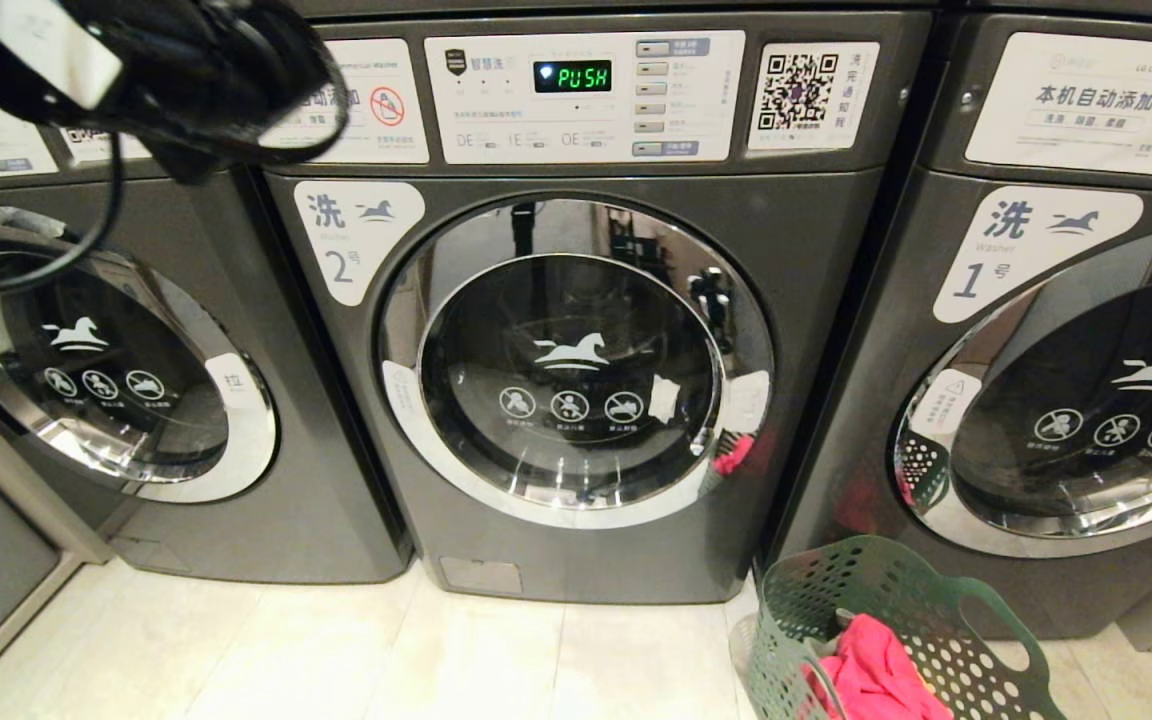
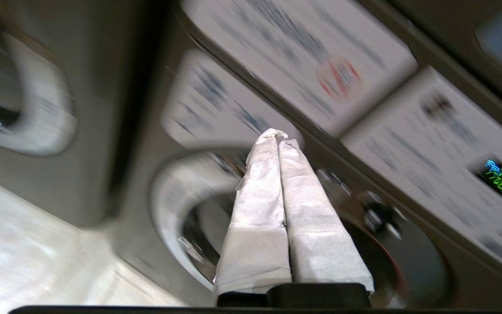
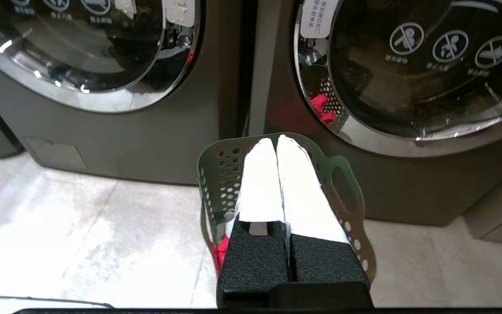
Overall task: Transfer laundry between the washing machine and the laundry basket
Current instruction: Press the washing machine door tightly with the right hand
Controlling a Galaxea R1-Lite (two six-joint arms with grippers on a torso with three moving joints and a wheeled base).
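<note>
- Hanging low over the green laundry basket (image 3: pixel 216 183), right gripper (image 3: pixel 276 141) with white-wrapped fingers pressed together, pinching nothing.
- Lying inside that basket (image 1: pixel 816 600), pink laundry (image 1: pixel 876 675) (rim standing just beside washer 1's front).
- Stretching open to the basket's left, pale tiled floor (image 1: pixel 336 650).
- Standing shut beyond, washing machine (image 1: pixel 576 380) number 2's round door.
- Hovering high near the control panels, left gripper (image 2: pixel 277 137), fingers closed, empty.

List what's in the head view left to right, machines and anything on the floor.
Left arm raised at the upper left, over the left washer → washer number 2, door shut, display reading PUSH → green laundry basket on the floor holding a pink garment → washer number 1.
</note>
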